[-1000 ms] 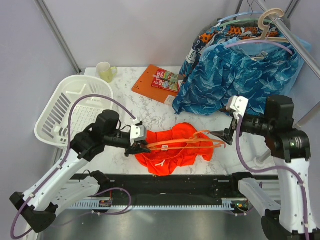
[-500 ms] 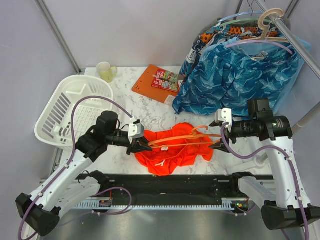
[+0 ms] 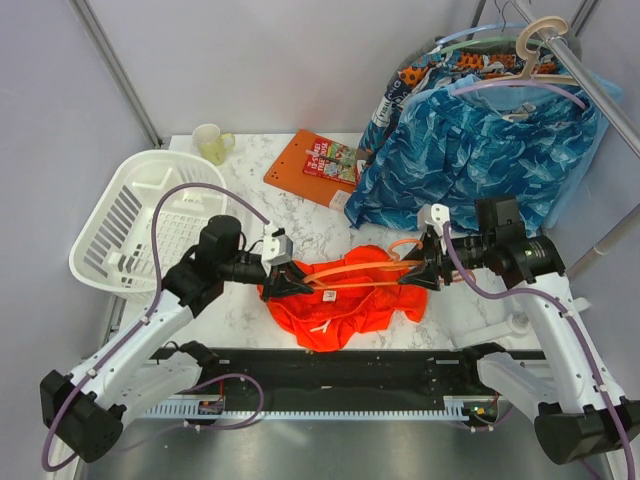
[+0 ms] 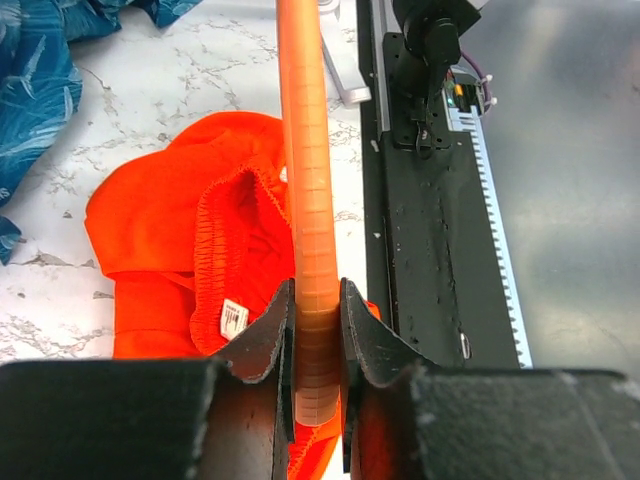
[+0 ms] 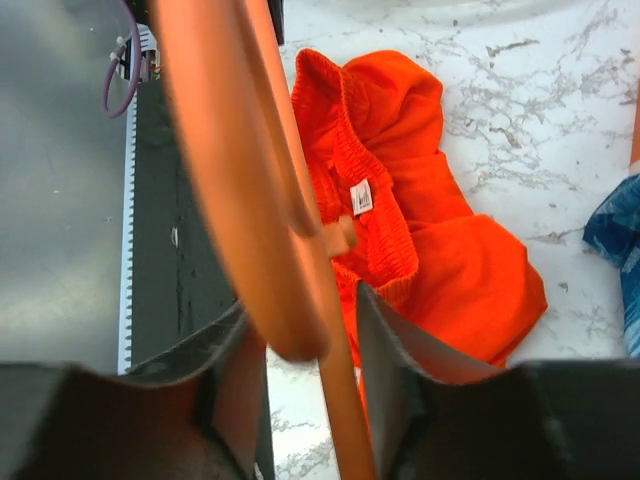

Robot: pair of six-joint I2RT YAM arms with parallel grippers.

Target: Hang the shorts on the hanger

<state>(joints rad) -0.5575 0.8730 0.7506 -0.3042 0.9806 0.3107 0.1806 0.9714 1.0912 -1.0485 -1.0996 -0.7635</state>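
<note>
**Orange hanger held over the shorts at frame centre, between two arms.**

Largest first, the top view has one marble table. One heap of blue patterned garments hangs at upper right, and one white basket sits at left. The shorts lie crumpled at lower centre. The hanger stretches across just above them, and one red board and one pale mug sit at the top. The board carries print too small to read. The left gripper is clamped tight on the hanger's left end, as the left wrist view shows. The right gripper has its fingers partly parted either side of the right end; whether they grip it cannot be told. All three views show the shorts' one white tag, and its lettering is illegible.
</note>
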